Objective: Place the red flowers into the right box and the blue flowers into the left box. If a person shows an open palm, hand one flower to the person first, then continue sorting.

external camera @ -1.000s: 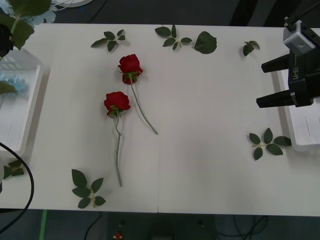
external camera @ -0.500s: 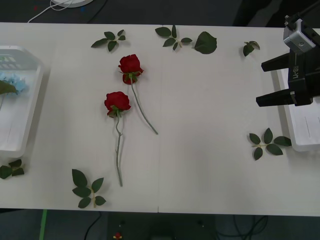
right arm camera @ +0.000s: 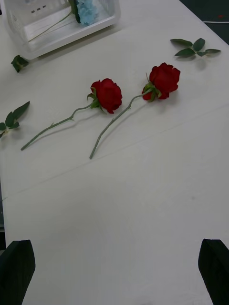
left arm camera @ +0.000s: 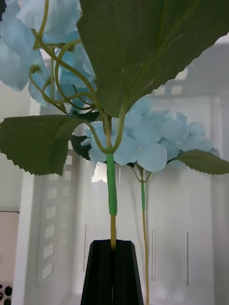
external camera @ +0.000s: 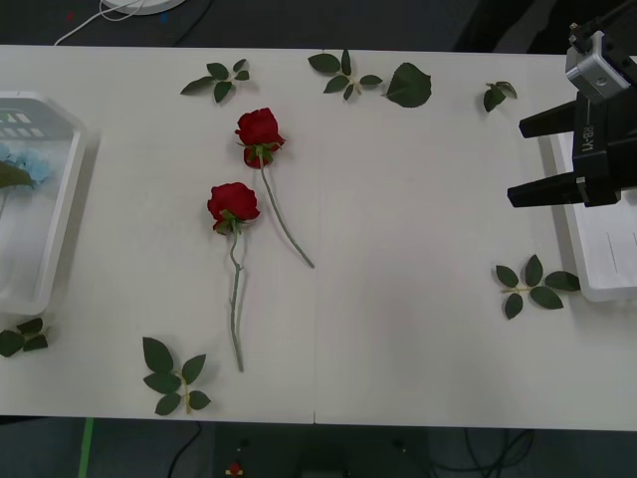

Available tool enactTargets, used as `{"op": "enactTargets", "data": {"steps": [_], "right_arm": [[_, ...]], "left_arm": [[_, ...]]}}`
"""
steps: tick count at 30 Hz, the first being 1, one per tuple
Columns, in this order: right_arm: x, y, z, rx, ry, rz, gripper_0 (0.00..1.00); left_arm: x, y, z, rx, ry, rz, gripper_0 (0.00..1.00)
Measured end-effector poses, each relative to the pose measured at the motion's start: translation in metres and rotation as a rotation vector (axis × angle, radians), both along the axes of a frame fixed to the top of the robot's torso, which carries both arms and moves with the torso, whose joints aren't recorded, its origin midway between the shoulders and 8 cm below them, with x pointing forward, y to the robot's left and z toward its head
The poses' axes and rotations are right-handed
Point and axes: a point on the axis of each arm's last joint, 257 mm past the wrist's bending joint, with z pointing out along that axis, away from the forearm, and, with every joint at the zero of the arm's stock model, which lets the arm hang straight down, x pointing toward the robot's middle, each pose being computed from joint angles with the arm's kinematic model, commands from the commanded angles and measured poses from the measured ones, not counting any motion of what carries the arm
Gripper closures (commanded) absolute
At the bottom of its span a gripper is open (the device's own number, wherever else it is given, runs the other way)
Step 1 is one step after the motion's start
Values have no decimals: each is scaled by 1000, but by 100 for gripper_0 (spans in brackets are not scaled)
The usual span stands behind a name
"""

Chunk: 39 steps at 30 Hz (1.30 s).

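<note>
A white worktop [external camera: 398, 339] carries two red flowers [external camera: 233, 204] lying side by side left of centre, with loose leaf sprigs [external camera: 171, 376] scattered round the edges and dark floor beyond. The right claw [external camera: 532, 159], released with its fingers spread, hangs over the right box [external camera: 597, 289] at the worktop's right edge. The left box [external camera: 60, 229] sits at the left edge with blue flowers [external camera: 15, 164] inside. The left wrist view adds the left claw [left arm camera: 113, 267] clenched on a blue flower's stem above that box.
</note>
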Motion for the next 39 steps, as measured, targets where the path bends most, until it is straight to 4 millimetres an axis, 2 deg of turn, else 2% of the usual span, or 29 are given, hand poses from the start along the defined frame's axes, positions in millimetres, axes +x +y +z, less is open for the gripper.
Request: {"op": "enactTargets", "data": {"steps": [3,7,13,15,16,18,33,36,39], "right_arm": [[0,0,0,0,0,0,0],[0,0,0,0,0,0,0],[0,0,0,0,0,0,0],[0,0,0,0,0,0,0],[0,0,0,0,0,0,0],[0,0,0,0,0,0,0],[0,0,0,0,0,0,0],[0,0,0,0,0,0,0],[0,0,0,0,0,0,0]], "left_arm": [[3,3,-34,23,48,-12,100],[-2,10,-64,14,91,12,100],[-5,18,-77,14,102,33,100],[-5,19,-77,16,100,35,95],[-5,20,-77,19,97,36,48],[-4,21,-77,28,88,37,0],[5,12,-76,18,59,17,0],[10,5,-68,15,38,-1,0],[14,-14,-55,13,41,-50,0]]}}
